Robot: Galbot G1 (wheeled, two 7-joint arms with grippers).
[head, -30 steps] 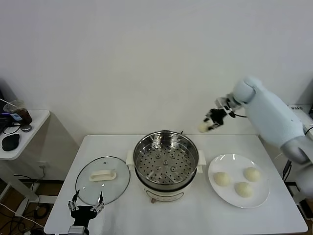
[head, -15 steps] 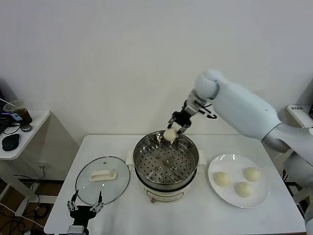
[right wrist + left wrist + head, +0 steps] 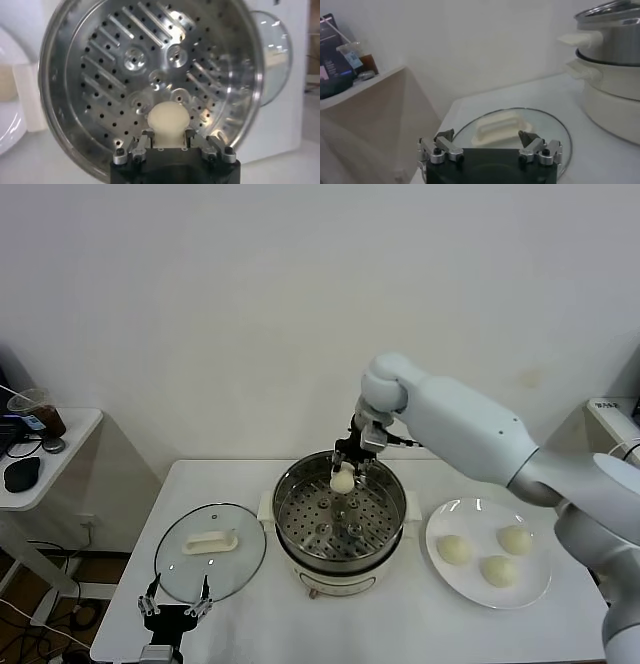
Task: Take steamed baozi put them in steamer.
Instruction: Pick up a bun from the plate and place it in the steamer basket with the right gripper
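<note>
My right gripper point(image 3: 343, 475) hangs over the far part of the steamer point(image 3: 340, 524), shut on one cream-white baozi point(image 3: 343, 480). In the right wrist view the baozi point(image 3: 168, 120) sits squeezed between the fingers point(image 3: 145, 142) above the steamer's perforated steel floor point(image 3: 145, 70), which holds nothing. Three more baozi point(image 3: 453, 549) point(image 3: 515, 539) point(image 3: 497, 570) lie on the white plate point(image 3: 440, 529) to the right of the steamer. My left gripper point(image 3: 177, 604) rests open at the table's near left edge, beside the glass lid; nothing is between its fingers point(image 3: 442, 145).
The round glass lid point(image 3: 210, 551) with a white handle lies flat left of the steamer. A low side table point(image 3: 40, 454) with a cup and dark items stands at the far left. The wall is close behind the steamer.
My right arm has swung left from above the plate's far side and lowered, carrying the baozi to just over the steamer basket. The left arm has not moved.
</note>
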